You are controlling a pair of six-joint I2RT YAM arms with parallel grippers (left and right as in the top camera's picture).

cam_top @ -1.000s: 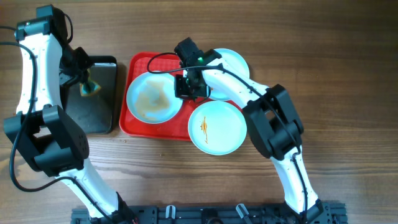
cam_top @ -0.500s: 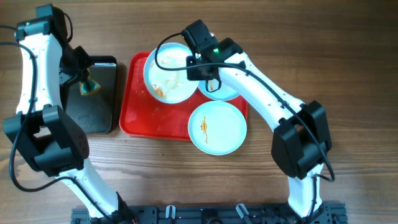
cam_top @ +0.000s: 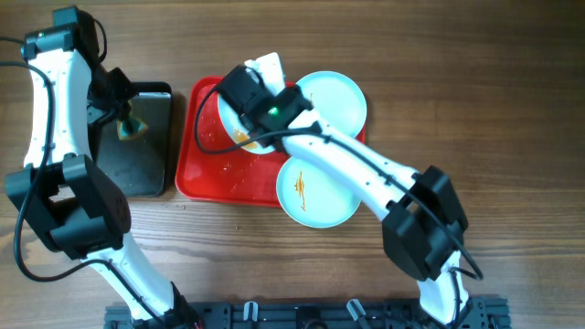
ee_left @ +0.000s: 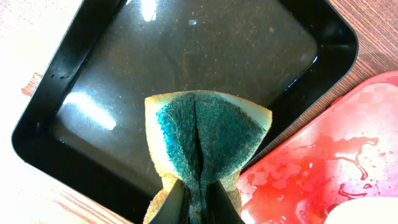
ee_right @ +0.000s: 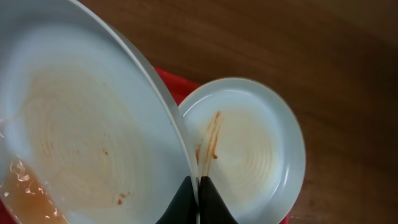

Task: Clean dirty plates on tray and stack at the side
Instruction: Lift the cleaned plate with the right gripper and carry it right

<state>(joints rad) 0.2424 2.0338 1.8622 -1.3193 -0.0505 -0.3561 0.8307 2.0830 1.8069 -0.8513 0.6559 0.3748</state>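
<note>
My right gripper (ee_right: 198, 190) is shut on the rim of a dirty plate (ee_right: 81, 124) and holds it tilted above the red tray (cam_top: 210, 174); orange-brown liquid pools at the plate's low edge. In the overhead view that plate (cam_top: 239, 128) is mostly hidden under my right wrist (cam_top: 260, 96). A plate with an orange sauce streak (cam_top: 319, 186) lies at the tray's front right. A third plate (cam_top: 335, 96) lies at the tray's back right; it also shows in the right wrist view. My left gripper (ee_left: 196, 199) is shut on a green-and-yellow sponge (ee_left: 208, 134) above the black tray (ee_left: 124, 74).
The black tray (cam_top: 146, 151) stands left of the red tray and holds dark water. The red tray's left part (ee_left: 336, 162) is wet with sauce-tinted drops. Wooden tabletop (cam_top: 512, 110) lies on the right and in front.
My right gripper has lifted the dirty plate off the tray's left part, tilted it up and carried it towards the tray's back. The left arm and sponge have not moved.
</note>
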